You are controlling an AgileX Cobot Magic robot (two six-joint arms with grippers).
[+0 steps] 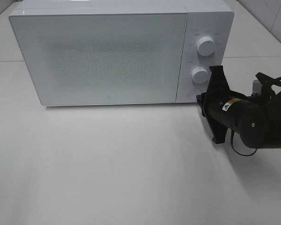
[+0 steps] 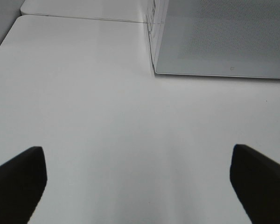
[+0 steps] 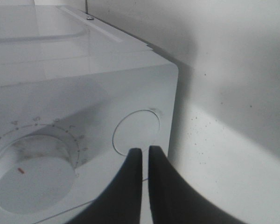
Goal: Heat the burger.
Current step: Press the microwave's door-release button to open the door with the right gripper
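The right hand (image 3: 144,150), shut and empty, points at the round button (image 3: 136,130) of the microwave (image 1: 103,51), very near; the left hand (image 2: 136,154) stands wide open, empty.

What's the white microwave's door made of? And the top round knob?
The white box-shaped microwave's door looks like glossy glass or plastic: it is smooth, with a fine dotted screen behind it. The top round white knob looks like matte moulded plastic, though I can't be sure.
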